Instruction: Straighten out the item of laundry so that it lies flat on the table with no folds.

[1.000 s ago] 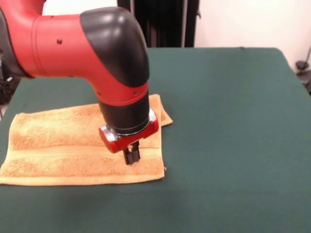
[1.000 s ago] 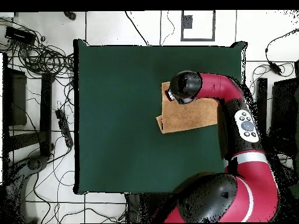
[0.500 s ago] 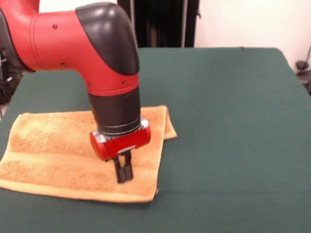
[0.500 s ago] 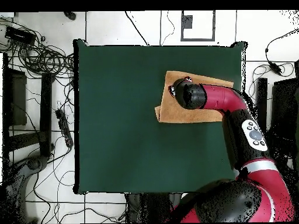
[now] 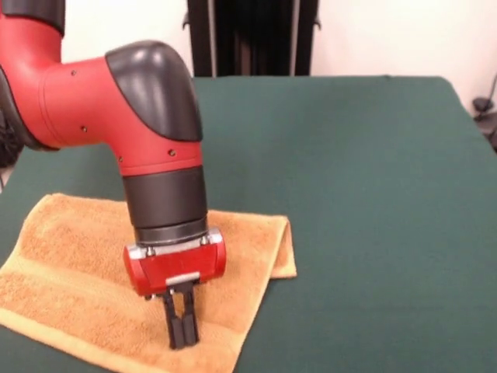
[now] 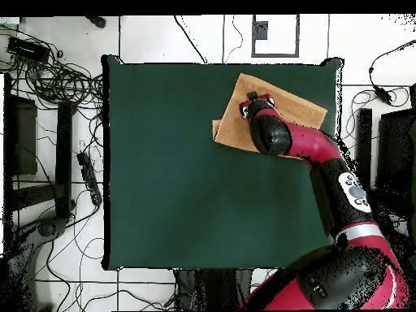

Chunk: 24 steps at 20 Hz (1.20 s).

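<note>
The orange-tan towel [image 5: 78, 272] lies at the near left of the green table [image 5: 373, 194], skewed, with its right end doubled over into a second layer [image 5: 276, 245]. My gripper [image 5: 182, 326] points down at a slant onto the towel's near right corner, fingers shut together and pinching the cloth. In the overhead view the towel [image 6: 302, 103] sits tilted near the table's [image 6: 162, 162] top right corner, and the gripper [image 6: 255, 102] stands over its left part with the arm covering the middle.
Black stands [image 5: 248, 35] rise behind the table's far edge. Cables and floor clutter [image 6: 49, 77] lie off the table's left side in the overhead view. The towel's near edge runs close to the bottom of the front view.
The gripper has travelled toward the front camera, dragging the towel with it. The towel has shifted and rotated, and its doubled-over right end now shows more.
</note>
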Each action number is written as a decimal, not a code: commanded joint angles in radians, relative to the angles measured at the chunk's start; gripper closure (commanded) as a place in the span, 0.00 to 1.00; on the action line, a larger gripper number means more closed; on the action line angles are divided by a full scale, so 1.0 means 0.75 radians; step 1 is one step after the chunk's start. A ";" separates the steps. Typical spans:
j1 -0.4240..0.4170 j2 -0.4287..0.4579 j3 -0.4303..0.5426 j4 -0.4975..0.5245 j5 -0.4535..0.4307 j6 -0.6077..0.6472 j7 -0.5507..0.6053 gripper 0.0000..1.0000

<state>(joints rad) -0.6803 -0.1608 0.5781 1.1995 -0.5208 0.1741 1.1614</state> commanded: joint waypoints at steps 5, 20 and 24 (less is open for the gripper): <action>0.155 0.301 0.005 -0.047 0.000 0.031 0.121 1.00; 0.379 0.141 -0.321 -0.078 0.166 0.197 0.217 1.00; 0.351 0.006 -0.297 0.058 0.137 0.052 0.229 1.00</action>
<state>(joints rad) -0.4665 -0.1792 0.3612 1.0781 -0.4126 0.1937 1.1615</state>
